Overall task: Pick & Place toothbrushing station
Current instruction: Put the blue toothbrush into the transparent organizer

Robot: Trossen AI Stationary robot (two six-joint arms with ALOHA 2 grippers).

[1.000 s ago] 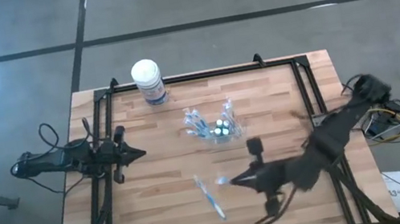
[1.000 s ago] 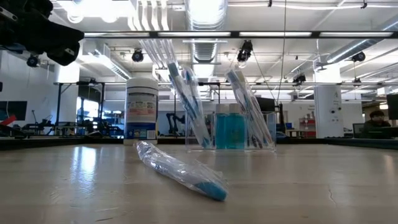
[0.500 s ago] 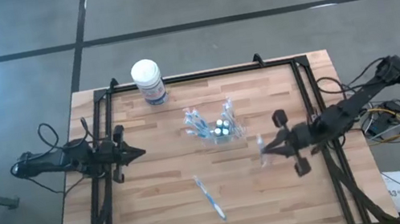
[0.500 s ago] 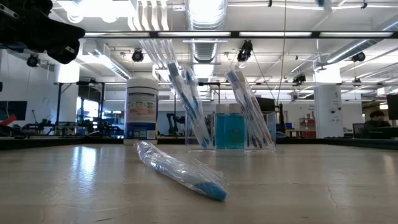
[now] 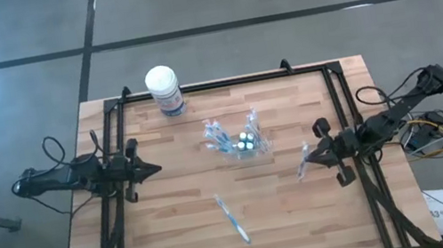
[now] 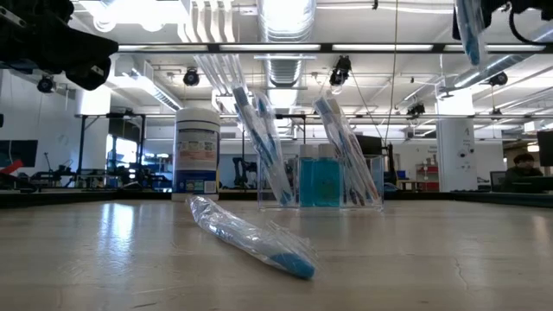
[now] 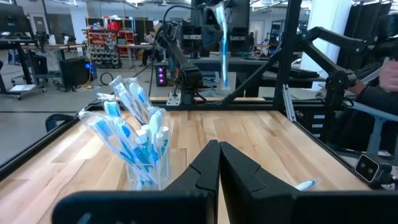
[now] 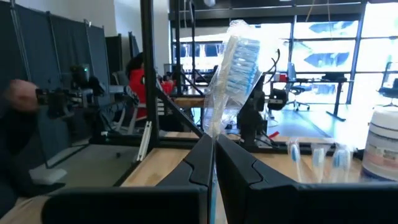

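The toothbrushing station [image 5: 244, 143] is a clear holder standing on its base at the table's middle, with several wrapped toothbrushes sticking up out of it; it also shows in the low view [image 6: 320, 180] and the left wrist view [image 7: 144, 155]. My right gripper [image 5: 310, 159] is shut on a wrapped toothbrush [image 5: 303, 163], high above the table to the right of the station. Another wrapped toothbrush [image 5: 233, 217] lies flat on the table nearer the front edge. My left gripper [image 5: 155, 168] is shut and empty at the table's left side. My right gripper pinches the wrapped toothbrush between its two fingers on the handle [image 8: 210, 127], below the bristle head [image 8: 239, 56]. The fingers lie level, pointing toward the table's left, across the brush. The brush stands roughly upright and clear of the table, its lower end [image 6: 473, 52] hanging below the fingers.
A white-lidded round canister with a blue label [image 5: 163, 89] stands at the far left of the table. Black frame rails [image 5: 339, 100] run along the table's left, right and far sides. Bare wood lies between the station and the right rail. People show in the room beyond.
My right gripper has gone from the table's near middle toward the right edge and down, still shut on the wrapped toothbrush. The brush has come down into the top right of the low view. The other brush and the station have stayed put.
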